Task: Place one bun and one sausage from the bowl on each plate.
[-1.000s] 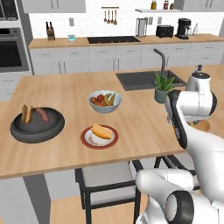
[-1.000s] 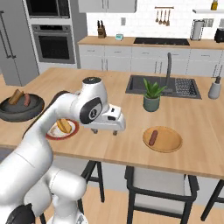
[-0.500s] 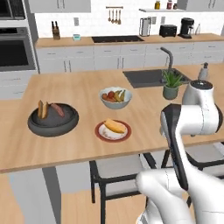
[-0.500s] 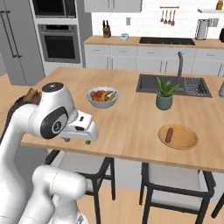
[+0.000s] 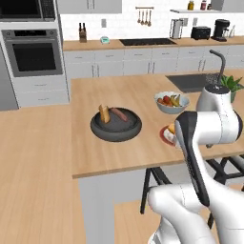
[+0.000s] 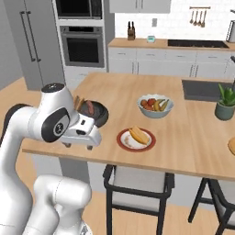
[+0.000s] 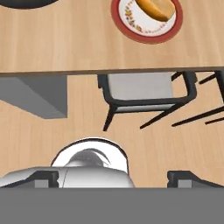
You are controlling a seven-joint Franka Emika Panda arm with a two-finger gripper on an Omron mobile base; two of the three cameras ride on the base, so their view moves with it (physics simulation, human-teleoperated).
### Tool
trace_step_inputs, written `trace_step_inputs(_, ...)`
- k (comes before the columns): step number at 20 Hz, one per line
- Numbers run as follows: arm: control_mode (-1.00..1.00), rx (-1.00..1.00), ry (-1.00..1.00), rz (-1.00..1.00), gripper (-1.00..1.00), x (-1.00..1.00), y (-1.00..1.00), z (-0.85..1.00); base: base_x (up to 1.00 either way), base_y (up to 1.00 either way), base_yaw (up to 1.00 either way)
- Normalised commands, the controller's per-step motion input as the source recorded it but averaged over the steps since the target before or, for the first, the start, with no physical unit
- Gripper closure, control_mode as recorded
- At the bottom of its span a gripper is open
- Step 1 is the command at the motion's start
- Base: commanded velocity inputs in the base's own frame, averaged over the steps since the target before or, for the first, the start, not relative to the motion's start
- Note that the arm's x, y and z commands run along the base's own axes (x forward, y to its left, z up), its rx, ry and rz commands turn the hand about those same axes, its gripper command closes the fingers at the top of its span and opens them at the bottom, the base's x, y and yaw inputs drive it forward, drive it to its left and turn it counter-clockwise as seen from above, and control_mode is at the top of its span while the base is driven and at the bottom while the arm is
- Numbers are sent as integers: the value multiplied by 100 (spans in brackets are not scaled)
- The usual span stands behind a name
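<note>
the base has driven left since earlier, the views shifting; the claw [image 7: 113, 178] hangs wide apart and empty off the worktop [image 5: 119, 147] edge; bun [image 5: 104, 113] and sausage [image 5: 119, 114] lie in the bowl [image 5: 116, 127]; another bun [image 6: 137, 135] sits on the red-rimmed plate [image 6: 123, 142].

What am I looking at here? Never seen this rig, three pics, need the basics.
It is a rendered kitchen with a white robot arm on a driving base. Two pictures come from cameras on that base, behind the arm to its left and right. The third comes from a camera on the hand, looking down past the counter edge at a stool and the floor.

On the island counter sit a dark bowl holding a bun and a sausage, a red-rimmed plate with a bun on it, a fruit bowl and a potted plant. At the right edge of the right base picture a tan plate just shows.

The gripper is open and holds nothing.
</note>
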Motion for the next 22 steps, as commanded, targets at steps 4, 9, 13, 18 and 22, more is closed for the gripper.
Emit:
trace_step_inputs(4,-100,3,-1,0,-100,37,26,23,27,41,0)
trace_step_inputs(9,-100,9,-5,0,-100,92,43,44,0,0,0)
trace_step_inputs(13,-100,8,-3,5,-100,100,18,11,0,0,0)
trace_step_inputs(18,-100,-3,0,5,-100,100,29,-36,0,0,0)
trace_step_inputs(22,-100,-10,0,5,-100,100,4,-62,0,0,0)
